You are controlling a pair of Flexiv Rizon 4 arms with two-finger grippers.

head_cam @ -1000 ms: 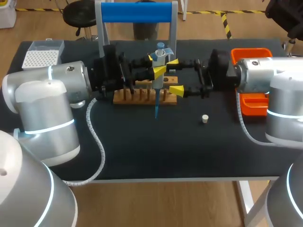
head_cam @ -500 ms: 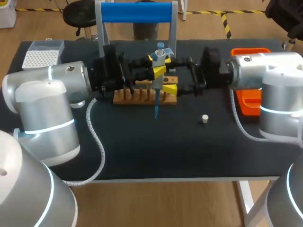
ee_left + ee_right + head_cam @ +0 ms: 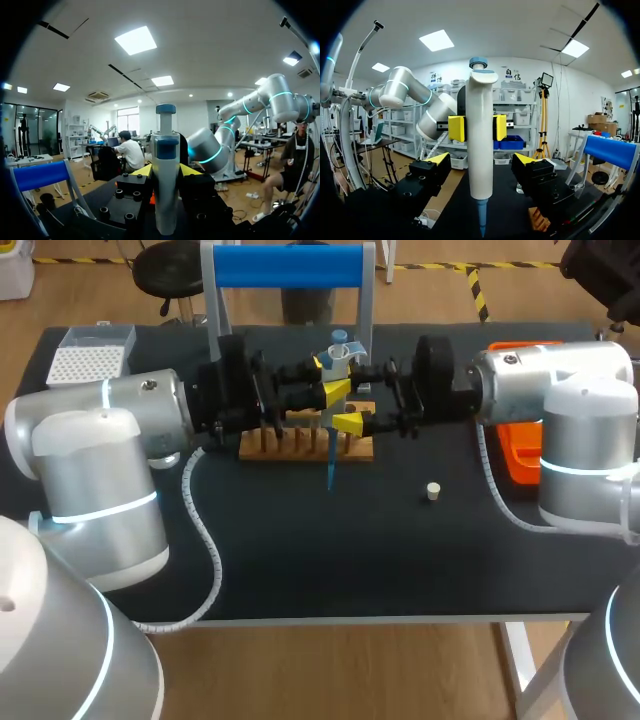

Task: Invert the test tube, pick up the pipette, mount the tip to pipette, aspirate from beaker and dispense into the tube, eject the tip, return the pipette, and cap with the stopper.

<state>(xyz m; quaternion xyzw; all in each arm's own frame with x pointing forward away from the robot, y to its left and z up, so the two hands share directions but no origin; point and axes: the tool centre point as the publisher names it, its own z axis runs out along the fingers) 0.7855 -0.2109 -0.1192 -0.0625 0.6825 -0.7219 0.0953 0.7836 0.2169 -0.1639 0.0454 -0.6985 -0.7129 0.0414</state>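
- Dark matte surface (image 3: 300, 560) carries a slotted wooden rack (image 3: 300, 450) and a small pale stopper (image 3: 433, 491).
- My left hand (image 3: 330, 380) is clamped on the upright white cylindrical pipette (image 3: 481, 150), near the rack.
- My right hand (image 3: 482, 160) stands spread, its fingers flanking the pipette without touching it.

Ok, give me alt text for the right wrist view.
A white pipette with a blue tip stands upright, clamped between the yellow fingers of the left gripper. The right gripper is open, one finger either side of it, not touching.
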